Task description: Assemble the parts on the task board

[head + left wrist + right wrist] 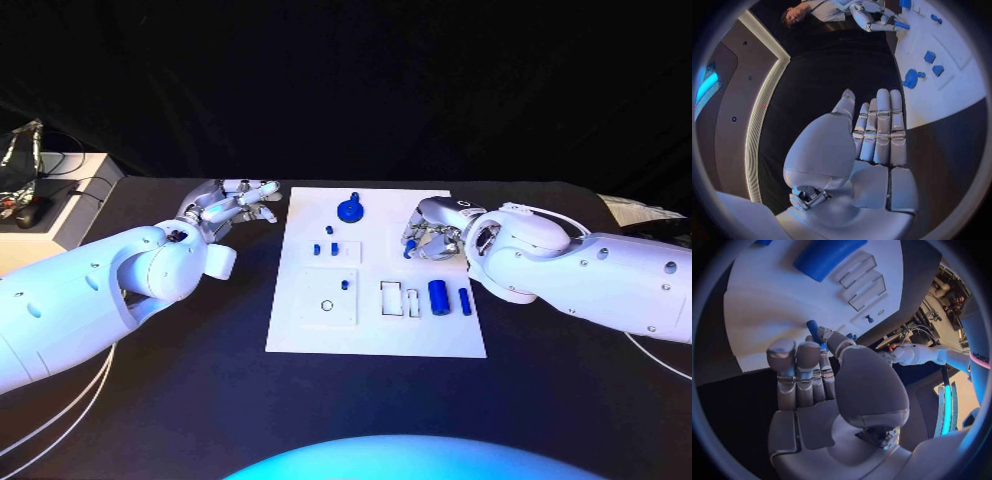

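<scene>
board: white plate (378, 330) in the middle of the black table (173, 400), lying between the two hands
right hand: (433, 232) over the board's right edge, near its far end; thumb and fingers pinch a small blue peg (813, 330), whose tip pokes out beyond the fingertips above the white surface
left hand: (228, 205) over the bare table just beside the board's left edge, at the far end; fingers straight and side by side, holding nothing; not touching the board
knob: round blue part (351, 210) at the far middle of the board, between the two hands, nearer the right one
small pegs: short blue pieces (333, 249) in the square panel left of the right hand, standing apart from it
cylinders: one thick (438, 296), one thin (466, 301), lying side by side on the board's right part, nearer the robot than the right hand and untouched
slots: two empty rectangular recesses (392, 298) just left of the thick cylinder
</scene>
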{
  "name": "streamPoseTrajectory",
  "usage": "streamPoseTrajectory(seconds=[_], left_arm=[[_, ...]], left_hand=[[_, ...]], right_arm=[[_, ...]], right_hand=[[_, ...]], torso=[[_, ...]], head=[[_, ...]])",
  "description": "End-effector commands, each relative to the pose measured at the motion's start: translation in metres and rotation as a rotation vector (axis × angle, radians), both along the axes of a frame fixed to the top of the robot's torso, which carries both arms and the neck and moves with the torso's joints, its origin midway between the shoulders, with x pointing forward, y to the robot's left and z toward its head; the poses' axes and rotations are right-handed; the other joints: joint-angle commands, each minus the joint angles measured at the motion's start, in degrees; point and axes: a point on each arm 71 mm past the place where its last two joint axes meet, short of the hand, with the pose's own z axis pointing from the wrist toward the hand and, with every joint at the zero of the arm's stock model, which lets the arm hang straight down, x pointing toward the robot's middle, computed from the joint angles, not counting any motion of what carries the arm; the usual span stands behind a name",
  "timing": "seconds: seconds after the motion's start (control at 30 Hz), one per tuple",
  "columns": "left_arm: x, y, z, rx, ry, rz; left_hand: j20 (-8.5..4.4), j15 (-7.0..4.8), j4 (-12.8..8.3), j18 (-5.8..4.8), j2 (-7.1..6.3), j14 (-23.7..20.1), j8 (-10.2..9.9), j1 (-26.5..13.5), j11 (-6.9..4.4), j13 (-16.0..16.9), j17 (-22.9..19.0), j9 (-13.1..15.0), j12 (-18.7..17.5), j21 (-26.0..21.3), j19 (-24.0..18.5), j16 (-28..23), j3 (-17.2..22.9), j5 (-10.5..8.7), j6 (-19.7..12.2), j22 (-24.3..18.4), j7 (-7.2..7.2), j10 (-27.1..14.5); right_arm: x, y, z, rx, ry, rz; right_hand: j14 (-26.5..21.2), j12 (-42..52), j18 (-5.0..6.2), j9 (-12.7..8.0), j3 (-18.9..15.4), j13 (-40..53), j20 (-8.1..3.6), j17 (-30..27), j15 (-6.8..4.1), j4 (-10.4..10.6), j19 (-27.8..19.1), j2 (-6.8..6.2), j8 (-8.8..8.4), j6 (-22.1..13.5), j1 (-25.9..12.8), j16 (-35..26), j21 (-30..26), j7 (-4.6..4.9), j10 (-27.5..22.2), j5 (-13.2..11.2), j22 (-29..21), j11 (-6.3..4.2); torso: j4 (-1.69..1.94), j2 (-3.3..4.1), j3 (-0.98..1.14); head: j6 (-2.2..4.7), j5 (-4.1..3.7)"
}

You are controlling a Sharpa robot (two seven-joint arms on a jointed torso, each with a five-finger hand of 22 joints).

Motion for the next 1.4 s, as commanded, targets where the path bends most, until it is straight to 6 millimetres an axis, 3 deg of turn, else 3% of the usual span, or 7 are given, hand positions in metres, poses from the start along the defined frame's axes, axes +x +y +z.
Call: streamPoseTrajectory(seconds=[0.03, 0.33, 0.57, 0.97, 1.2, 1.4], left_arm=[[0.0, -0.002, 0.0, -0.011, 0.001, -0.015], [0.001, -0.002, -0.001, -0.015, 0.004, -0.013], [0.001, -0.005, -0.001, -0.022, 0.006, -0.018], [0.002, -0.011, -0.002, -0.029, 0.008, -0.03], [0.002, -0.011, -0.002, -0.03, 0.009, -0.03], [0.001, -0.011, -0.002, -0.029, 0.01, -0.031]], left_hand=[[0.09, 0.28, 0.0, -0.59, 0.67, 0.0, 0.3, 0.1, 0.04, 0.0, -0.1, 0.1, 0.3, -0.4, 0.5, -0.3, -0.3, -0.04, -0.1, 0.0, 0.34, -0.2], [0.09, 0.28, 0.0, -0.59, 0.67, 0.0, 0.3, 0.1, 0.04, 0.0, -0.1, 0.1, 0.3, -0.4, 0.5, -0.3, -0.3, -0.04, -0.1, 0.0, 0.34, -0.2], [0.09, 0.28, 0.0, -0.59, 0.67, 0.0, 0.3, 0.1, 0.04, 0.0, -0.1, 0.1, 0.3, -0.4, 0.5, -0.3, -0.3, -0.04, -0.1, 0.0, 0.34, -0.2], [0.09, 0.27, -0.1, -0.6, 0.75, 0.0, 0.3, 0.1, 0.03, 0.0, -0.1, 0.1, 0.3, -0.4, 0.5, -0.3, -0.3, -0.04, 0.0, 0.1, 0.3, -0.2], [0.09, 0.27, -0.1, -0.6, 0.75, 0.0, 0.3, 0.1, 0.03, 0.0, -0.1, 0.1, 0.3, -0.4, 0.5, -0.3, -0.3, -0.04, 0.0, 0.1, 0.3, -0.2], [0.09, 0.27, -0.1, -0.6, 0.75, 0.0, 0.3, 0.1, 0.03, 0.0, -0.1, 0.1, 0.3, -0.4, 0.5, -0.3, -0.3, -0.04, 0.0, 0.1, 0.3, -0.2]], right_arm=[[-0.001, 0.0, 0.007, 0.083, 0.004, -0.032], [-0.007, 0.01, 0.025, 0.141, -0.008, -0.002], [-0.026, 0.053, 0.028, 0.131, -0.039, 0.14], [-0.055, 0.116, 0.013, 0.092, -0.121, 0.327], [-0.064, 0.132, 0.003, 0.08, -0.101, 0.373], [-0.064, 0.134, -0.007, 0.055, -0.08, 0.382]], right_hand=[[-0.1, 0.2, 0.3, 0.3, -0.1, 0.2, -0.55, 0.0, -0.29, -1.1, 1.4, 1.82, 0.12, 0.6, -0.6, 0.5, 1.0, 0.01, 2.4, -0.2, 5.3, -1.74], [-0.1, 0.2, 0.3, 0.3, -0.1, 0.2, -0.52, 0.0, -0.28, -1.3, 1.4, 1.8, 0.1, 0.6, -0.5, 0.5, 1.2, 0.09, 2.4, -0.2, 5.3, -1.72], [-0.1, 0.2, 0.32, 0.3, -0.2, 0.2, -0.5, -0.1, -0.26, -1.3, 1.3, 1.9, 0.1, 0.6, -0.5, 0.5, 1.2, 0.11, 2.3, -0.5, 5.3, -1.69], [-0.1, 0.2, 0.37, 0.2, -0.1, 0.2, -0.47, -0.1, -0.23, -1.5, 1.1, 1.96, 0.08, 0.5, -0.4, 0.5, 1.2, 0.16, 2.2, -0.6, 5.3, -1.65], [-0.1, 0.2, 0.4, 0.2, -0.1, 0.2, -0.44, -0.2, -0.21, -1.6, 1.1, 1.99, 0.07, 0.5, -0.4, 0.4, 1.1, 0.19, 2.2, -0.7, 5.2, -1.62], [-0.1, 0.2, 0.42, 0.2, -0.1, 0.2, -0.42, -0.2, -0.2, -1.6, 1.0, 2.0, 0.08, 0.5, -0.5, 0.4, 1.0, 0.19, 2.1, -0.8, 5.2, -1.61]], torso=[[-0.1, -0.02, 0.0], [0.02, 0.0, -0.02], [-0.03, -0.02, -0.04], [0.2, 0.07, -0.1], [0.02, 0.18, -0.02], [0.1, 0.21, 0.01]], head=[[0.16, 0.08], [0.28, 0.46], [0.45, 1.16], [0.6, 2.17], [0.54, 2.62], [0.2, 2.85]])
